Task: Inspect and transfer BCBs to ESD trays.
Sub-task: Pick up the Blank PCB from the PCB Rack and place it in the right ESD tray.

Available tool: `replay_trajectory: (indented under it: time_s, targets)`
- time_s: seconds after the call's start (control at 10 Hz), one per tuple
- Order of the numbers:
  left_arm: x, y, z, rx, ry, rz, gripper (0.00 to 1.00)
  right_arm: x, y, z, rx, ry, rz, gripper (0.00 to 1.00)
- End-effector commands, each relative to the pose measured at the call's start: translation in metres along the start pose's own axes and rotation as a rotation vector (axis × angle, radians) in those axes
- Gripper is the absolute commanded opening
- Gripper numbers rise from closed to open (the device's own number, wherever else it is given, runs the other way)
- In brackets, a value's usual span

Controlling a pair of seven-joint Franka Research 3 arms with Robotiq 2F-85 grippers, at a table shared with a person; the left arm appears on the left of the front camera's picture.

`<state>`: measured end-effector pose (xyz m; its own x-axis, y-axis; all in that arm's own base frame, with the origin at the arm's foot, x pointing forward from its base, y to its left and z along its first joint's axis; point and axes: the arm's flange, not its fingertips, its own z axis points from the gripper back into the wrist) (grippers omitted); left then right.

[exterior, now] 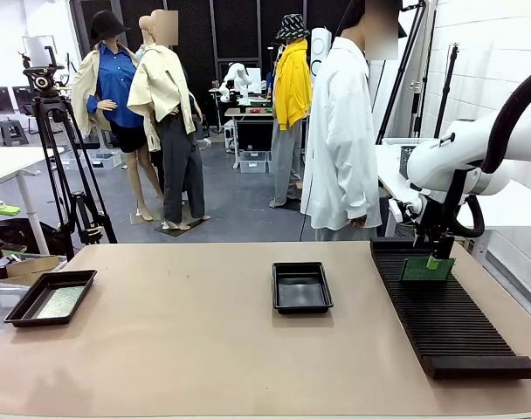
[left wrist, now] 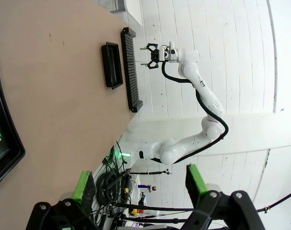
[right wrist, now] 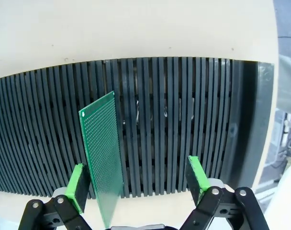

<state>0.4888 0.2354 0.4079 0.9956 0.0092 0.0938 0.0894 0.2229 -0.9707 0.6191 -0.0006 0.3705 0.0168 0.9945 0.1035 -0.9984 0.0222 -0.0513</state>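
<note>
The right gripper (right wrist: pixel 138 182) hovers over the slotted rack (right wrist: pixel 184 134), jaws open around an upright BCB (right wrist: pixel 102 153); closing and lifting likely come next. Left gripper (left wrist: pixel 139 183) jaws open, empty.

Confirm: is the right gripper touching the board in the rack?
Cannot tell. In the right wrist view the board stands between the right gripper's open jaws, overlapping one pad with no visible gap; the other pad is well clear.

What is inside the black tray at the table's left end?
One thin flat green circuit board lies on the floor of the shallow black plastic tray. What is under the board is covered.
</note>
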Motion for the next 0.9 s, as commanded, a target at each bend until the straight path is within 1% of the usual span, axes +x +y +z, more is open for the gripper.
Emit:
replay_trajectory:
  time_s: [0.0,0.4,0.8]
  targets:
    - [0.0,-0.001,0.001,-0.002,-0.001,-0.002,1.0,0.003,-0.004,-0.006,-0.004,0.032,-0.004,1.0]
    - [0.0,-0.001,0.001,-0.002,-0.001,-0.002,1.0,0.003,0.004,-0.01,-0.003,0.048,0.009,1.0]
    - [0.0,-0.001,0.001,-0.002,-0.001,-0.002,1.0,0.007,0.01,-0.005,-0.01,0.063,0.003,0.85]
